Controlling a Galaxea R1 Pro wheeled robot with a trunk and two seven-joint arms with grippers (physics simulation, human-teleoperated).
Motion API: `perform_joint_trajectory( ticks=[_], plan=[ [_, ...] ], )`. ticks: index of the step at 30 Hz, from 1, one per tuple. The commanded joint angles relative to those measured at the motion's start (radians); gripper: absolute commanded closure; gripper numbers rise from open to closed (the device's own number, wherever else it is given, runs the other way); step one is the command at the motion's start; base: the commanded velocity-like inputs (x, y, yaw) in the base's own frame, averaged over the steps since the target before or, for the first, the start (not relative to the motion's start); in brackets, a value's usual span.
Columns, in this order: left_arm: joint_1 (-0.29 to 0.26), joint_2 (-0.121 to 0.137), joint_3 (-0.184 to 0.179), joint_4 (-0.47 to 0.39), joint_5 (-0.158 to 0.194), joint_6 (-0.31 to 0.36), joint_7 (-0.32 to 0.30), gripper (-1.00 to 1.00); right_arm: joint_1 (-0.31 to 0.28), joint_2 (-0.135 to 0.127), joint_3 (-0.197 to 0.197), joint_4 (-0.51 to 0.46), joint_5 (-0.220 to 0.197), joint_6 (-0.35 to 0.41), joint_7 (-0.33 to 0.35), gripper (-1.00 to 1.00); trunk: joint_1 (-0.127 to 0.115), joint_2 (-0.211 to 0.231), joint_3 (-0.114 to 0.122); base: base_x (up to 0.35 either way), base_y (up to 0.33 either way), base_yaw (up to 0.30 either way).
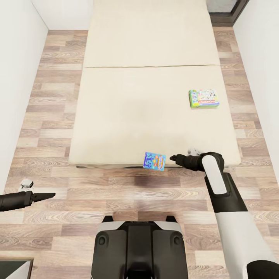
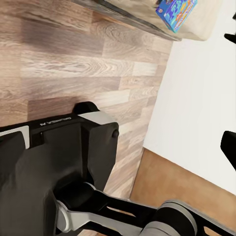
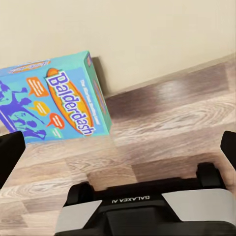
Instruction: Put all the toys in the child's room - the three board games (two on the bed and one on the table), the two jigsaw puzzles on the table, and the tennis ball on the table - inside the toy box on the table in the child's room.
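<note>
- Head view: bed (image 1: pixel 128 112) fills upper centre; green game (image 1: pixel 204 98) lies at right.
- Blue game (image 1: pixel 154 161) overhangs the bed's near edge.
- Right pincer (image 1: pixel 173 157) just beside it, spread wide, empty; I'd close in next.
- Left pincer (image 1: pixel 52 195): empty.

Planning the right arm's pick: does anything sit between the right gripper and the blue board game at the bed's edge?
Nothing visible does. The right gripper faces the blue board game, which overhangs the bed edge, with only bare mattress and floor in the gap between them.
</note>
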State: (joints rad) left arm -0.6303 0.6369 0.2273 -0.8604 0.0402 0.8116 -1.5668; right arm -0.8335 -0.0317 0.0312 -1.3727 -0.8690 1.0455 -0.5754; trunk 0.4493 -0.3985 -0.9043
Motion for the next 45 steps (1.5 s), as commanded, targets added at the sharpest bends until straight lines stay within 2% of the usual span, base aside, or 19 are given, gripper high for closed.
perform_joint_trajectory(
  ticks=[1, 18, 32, 45],
  plan=[
    [0.0, 0.0, 0.0, 0.0, 0.0, 0.011, -0.004, -1.0, 0.003, -0.001, 0.002, -0.003, -0.009, 0.002, -0.01, -1.0, 0.001, -0.001, 0.001, 0.0, 0.0, 0.0],
    [0.0, 0.001, 0.001, 0.0, -0.002, 0.01, -0.004, -1.0, 0.024, -0.002, 0.002, -0.053, -0.01, 0.002, -0.015, -1.0, 0.001, -0.001, 0.029, 0.0, 0.0, 0.0],
    [0.0, 0.001, 0.0, 0.0, -0.002, 0.01, -0.004, -1.0, 0.192, -0.017, -0.005, -0.044, -0.005, -0.002, -0.016, -1.0, 0.001, -0.001, 0.052, 0.0, 0.0, 0.0],
    [0.0, 0.0, 0.0, 0.0, -0.003, 0.009, -0.004, -1.0, 0.384, -0.022, -0.003, -0.045, 0.0, -0.133, -0.016, -1.0, 0.001, -0.001, 0.074, 0.0, 0.0, 0.0]
  ],
)
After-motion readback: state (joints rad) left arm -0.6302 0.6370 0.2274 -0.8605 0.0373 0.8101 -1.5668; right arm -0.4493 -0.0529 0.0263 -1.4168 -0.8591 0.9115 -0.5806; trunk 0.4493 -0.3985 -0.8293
